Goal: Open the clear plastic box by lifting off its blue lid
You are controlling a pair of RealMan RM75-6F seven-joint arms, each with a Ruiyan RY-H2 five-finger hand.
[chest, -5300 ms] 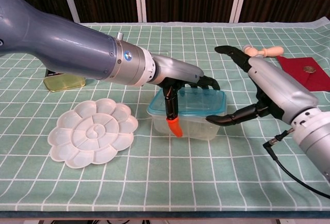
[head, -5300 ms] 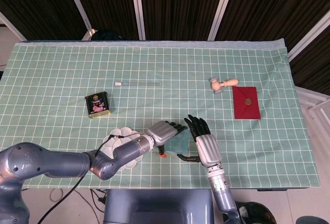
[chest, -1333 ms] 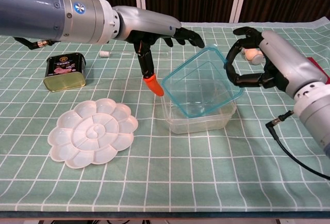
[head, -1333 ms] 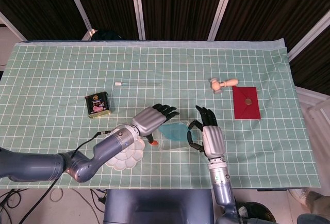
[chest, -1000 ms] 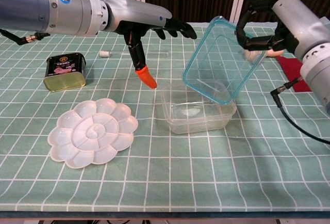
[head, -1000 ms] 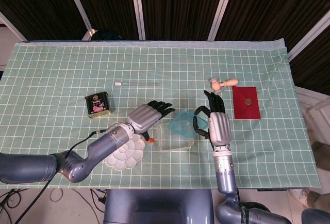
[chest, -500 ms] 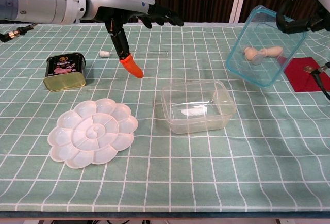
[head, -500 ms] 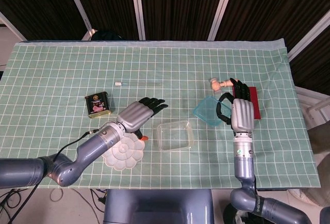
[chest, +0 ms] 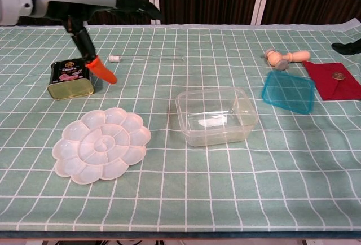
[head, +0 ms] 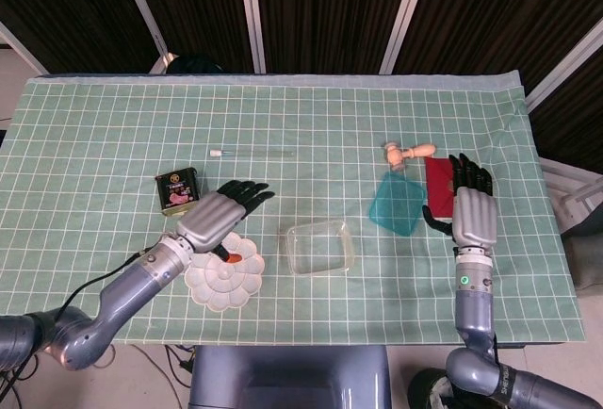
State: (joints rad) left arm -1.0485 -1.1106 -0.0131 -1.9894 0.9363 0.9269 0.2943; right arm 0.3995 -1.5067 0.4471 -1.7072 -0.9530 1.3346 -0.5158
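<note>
Clear plastic box [chest: 217,116] is sitting uncovered, mid-table. Nearest me, my left hand [head: 219,213] is hovering to its left, fingers apart, gripping nothing. Farther right, blue lid [chest: 288,91] is lying flat, well apart from the box. My right hand [head: 471,209] is hanging beyond it, fingers spread, empty. I judge clean withdrawal without brushing the lid advisable.

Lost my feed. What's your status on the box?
Both hands, left and right, open, empty. Blue lid off, flat on cloth right of clear box. Nothing obstructing.
</note>
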